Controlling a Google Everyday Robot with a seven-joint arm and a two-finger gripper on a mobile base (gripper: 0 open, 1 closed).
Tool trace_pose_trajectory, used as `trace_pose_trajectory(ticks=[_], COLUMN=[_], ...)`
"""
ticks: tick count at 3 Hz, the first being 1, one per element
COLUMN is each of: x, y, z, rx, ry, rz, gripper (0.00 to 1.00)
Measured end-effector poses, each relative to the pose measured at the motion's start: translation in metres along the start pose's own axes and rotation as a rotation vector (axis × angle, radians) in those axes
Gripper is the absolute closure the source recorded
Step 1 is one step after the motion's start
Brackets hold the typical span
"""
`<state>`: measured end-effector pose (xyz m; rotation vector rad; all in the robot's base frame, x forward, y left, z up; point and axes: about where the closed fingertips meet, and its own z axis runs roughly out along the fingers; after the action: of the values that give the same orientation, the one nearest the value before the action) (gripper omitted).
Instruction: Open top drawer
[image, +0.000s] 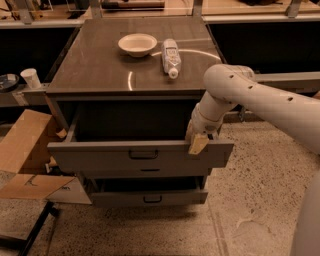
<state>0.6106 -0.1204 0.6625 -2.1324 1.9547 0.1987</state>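
Observation:
The top drawer (100, 158) is a wide dark grey-brown front with a small black bar handle (143, 154) at its centre. It stands pulled well out of the cabinet, and its dark inside shows behind the front. My gripper (197, 142) sits at the top edge of the drawer front, right of the handle and near the drawer's right end. My white arm (260, 100) comes in from the right.
A lower drawer (150, 198) with the same handle sits slightly out beneath. On the cabinet top (95, 70) are a white bowl (137, 44) and a lying bottle (171, 56). Cardboard (20, 142) lies on the floor at left, and a paper cup (31, 78) stands on a left shelf.

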Motion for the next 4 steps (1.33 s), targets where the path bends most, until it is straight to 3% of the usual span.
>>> trace_pose_trajectory(ticks=[2,3,4], x=[0.0,0.0,-0.003], y=[0.0,0.0,0.023], z=[0.0,0.001,0.008], rx=[-0.001,-0.002,-0.07], ry=[0.0,-0.001,-0.015], rz=[0.0,-0.001,-0.018], gripper=[0.0,0.0,0.0])
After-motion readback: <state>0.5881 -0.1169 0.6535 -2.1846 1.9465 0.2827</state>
